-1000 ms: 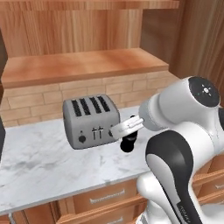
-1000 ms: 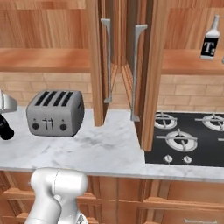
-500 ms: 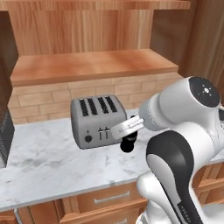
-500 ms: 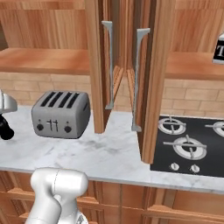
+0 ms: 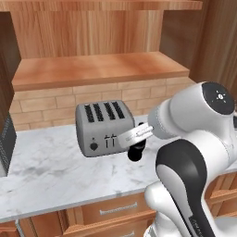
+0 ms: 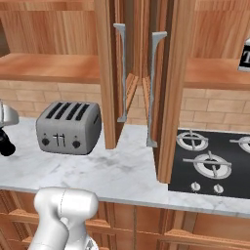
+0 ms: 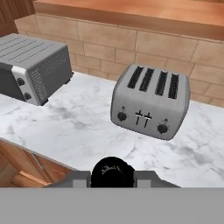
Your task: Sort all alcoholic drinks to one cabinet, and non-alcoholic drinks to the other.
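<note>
Holding the small black bottle (image 5: 134, 151) in my pincer (image 5: 137, 139), I keep it up off the marble counter (image 5: 51, 171), over the front part of it; my two fingers are closed on the bottle's neck, and in the hand view its round black cap (image 7: 112, 172) sits right between my finger tips; the silver four-slot toaster (image 5: 104, 127) stands just beside the bottle, near the back edge of the counter by the brick wall (image 5: 46, 102); a second grey box-shaped machine (image 7: 34, 66) with knobs stands farther along the counter, near that same wall; above the bricks runs the plain wooden shelf (image 5: 99, 68) of one open cabinet; in the right base view two cabinet doors (image 6: 108, 73) stand swung out side by side, with their slim grey handles (image 6: 120, 73) near each other; past them a black stove top (image 6: 210, 161) lies set in the counter; up on the other cabinet's shelf (image 6: 215, 73), at the far right edge, stands the bottle with the black label (image 6: 245, 56).
</note>
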